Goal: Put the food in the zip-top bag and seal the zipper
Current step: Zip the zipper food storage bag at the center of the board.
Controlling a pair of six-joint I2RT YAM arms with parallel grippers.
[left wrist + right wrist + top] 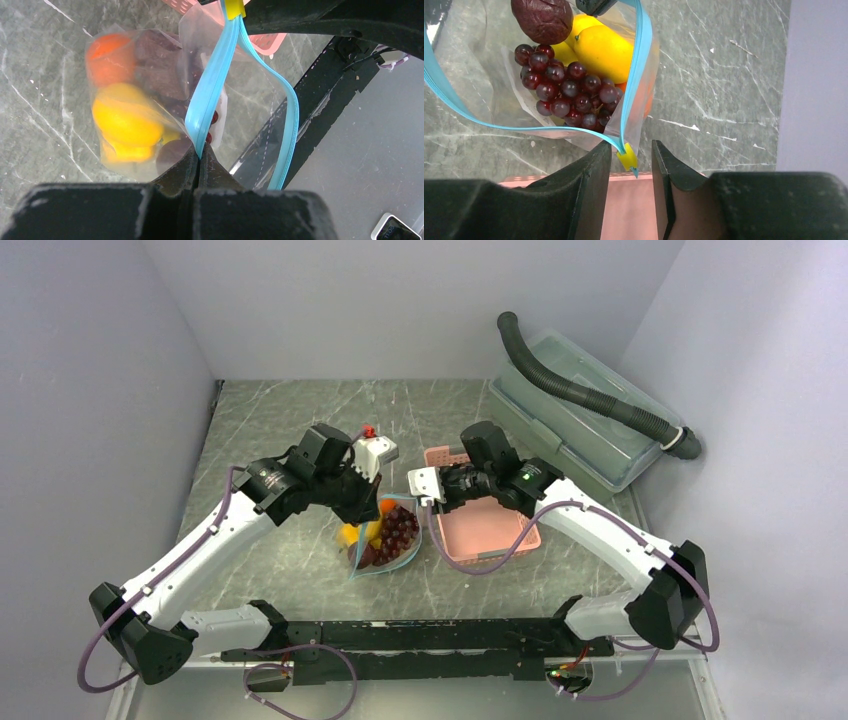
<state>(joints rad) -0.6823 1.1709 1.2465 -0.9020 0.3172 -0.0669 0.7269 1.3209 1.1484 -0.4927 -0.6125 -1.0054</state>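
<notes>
The clear zip-top bag [385, 537] hangs between my two grippers with its mouth open. Inside lies the food: dark purple grapes [569, 92], a reddish-brown round fruit [541, 20], yellow fruits [604, 50] and an orange [107, 57]. My left gripper [200, 155] is shut on one side of the blue zipper [212, 85], partway along. At one end of the zipper sits a yellow slider [627, 158]. It lies between the parted jaws of my right gripper [631, 146], close to the left finger and clear of the right one.
A pink slotted basket [495, 535] stands just right of the bag, under my right gripper. A large clear lidded box [560, 430] with a dark corrugated hose [590, 390] across it sits at the back right. Grey walls close in both sides.
</notes>
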